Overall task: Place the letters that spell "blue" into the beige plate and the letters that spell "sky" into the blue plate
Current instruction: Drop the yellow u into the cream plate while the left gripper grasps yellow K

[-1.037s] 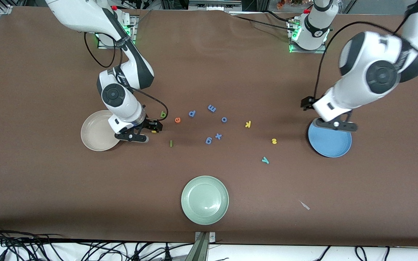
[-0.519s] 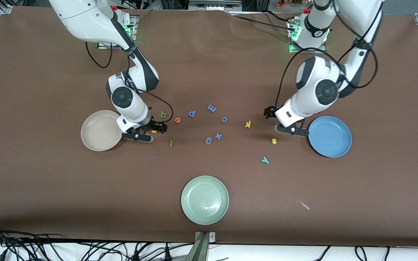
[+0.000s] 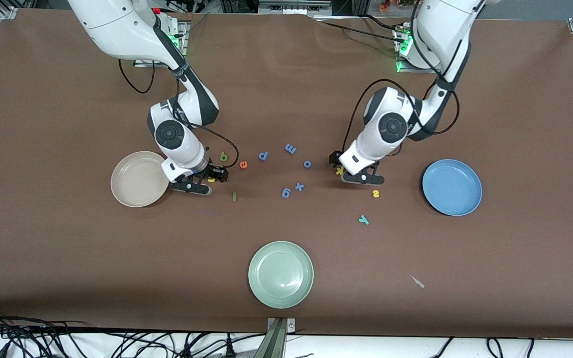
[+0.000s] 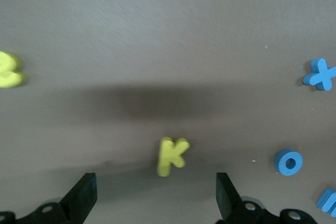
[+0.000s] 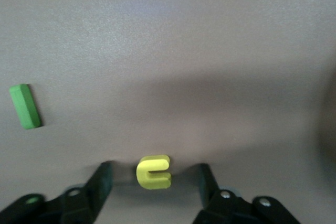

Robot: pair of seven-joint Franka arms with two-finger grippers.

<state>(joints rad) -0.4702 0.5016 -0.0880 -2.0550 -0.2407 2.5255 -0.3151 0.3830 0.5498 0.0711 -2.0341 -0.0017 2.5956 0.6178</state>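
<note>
My right gripper (image 3: 208, 181) is down at the table next to the beige plate (image 3: 135, 179), open, with its fingers (image 5: 102, 179) astride the yellow u (image 5: 154, 171) and a gap on each side. The green b (image 3: 223, 157), orange e (image 3: 243, 164) and dark green l (image 3: 235, 197) lie close by. My left gripper (image 3: 353, 175) hangs low and wide open just short of the yellow k (image 4: 171, 155), which lies flat ahead of its fingertips. The yellow s (image 3: 376, 194) and teal y (image 3: 363, 219) lie between the k and the blue plate (image 3: 451, 187).
Blue-violet letters p (image 3: 263, 155), m (image 3: 290, 148), o (image 3: 307, 163), x (image 3: 299, 187) and g (image 3: 285, 192) lie scattered mid-table between the two grippers. A pale green plate (image 3: 280, 274) stands nearer the front camera. A small scrap (image 3: 418, 281) lies toward the left arm's end.
My left arm swung from over the blue plate toward mid-table, stopping by the k. My right gripper edged onto the u and its fingers narrowed around it.
</note>
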